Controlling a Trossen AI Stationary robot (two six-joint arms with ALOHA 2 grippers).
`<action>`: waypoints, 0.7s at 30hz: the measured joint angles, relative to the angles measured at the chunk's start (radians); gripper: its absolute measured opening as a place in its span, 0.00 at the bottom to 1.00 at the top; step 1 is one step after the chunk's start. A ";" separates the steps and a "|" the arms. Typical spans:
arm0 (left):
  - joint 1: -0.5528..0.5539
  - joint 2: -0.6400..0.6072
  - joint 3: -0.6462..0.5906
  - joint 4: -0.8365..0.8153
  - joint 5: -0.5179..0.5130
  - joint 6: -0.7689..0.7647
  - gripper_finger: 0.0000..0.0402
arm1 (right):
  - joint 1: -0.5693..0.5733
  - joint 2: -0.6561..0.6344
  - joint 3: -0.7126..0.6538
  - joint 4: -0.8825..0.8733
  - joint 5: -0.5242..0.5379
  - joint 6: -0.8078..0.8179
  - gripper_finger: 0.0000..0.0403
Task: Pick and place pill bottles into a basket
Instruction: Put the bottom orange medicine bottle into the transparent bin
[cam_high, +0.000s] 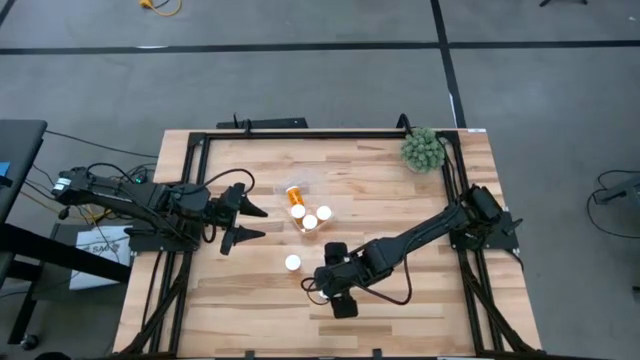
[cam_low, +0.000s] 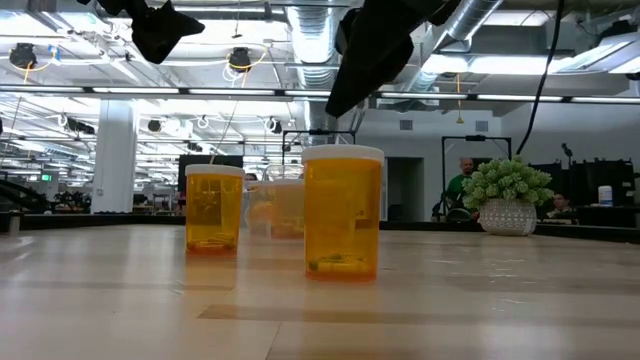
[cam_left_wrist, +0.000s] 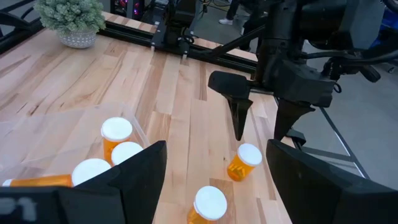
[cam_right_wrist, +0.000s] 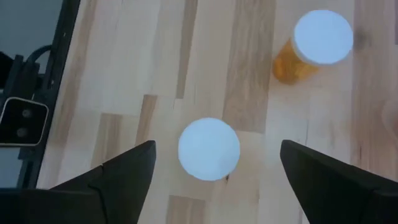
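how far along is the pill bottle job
Partly done. Four pill bottles already sit in the clear basket: three upright and one lying on its side. In hand: the right tool hangs open directly over one bottle on the table, not yet gripping it. Left: that bottle and another standing nearby. The left tool waits open beside the basket.

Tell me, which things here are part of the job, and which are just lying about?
Part of the job: two pill bottles on the table; bottles in the basket; clear basket; open right gripper; left gripper.

Lying about: potted plant.
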 joint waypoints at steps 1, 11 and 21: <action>0.000 0.000 0.000 0.000 0.000 0.000 0.66 | 0.000 0.000 0.000 -0.004 0.000 -0.001 0.83; 0.000 0.000 0.000 0.001 0.000 0.000 0.66 | -0.001 0.033 0.003 -0.027 -0.002 -0.021 0.83; 0.000 0.000 0.000 -0.001 -0.001 0.001 0.66 | -0.001 0.073 0.000 -0.023 -0.002 -0.029 0.83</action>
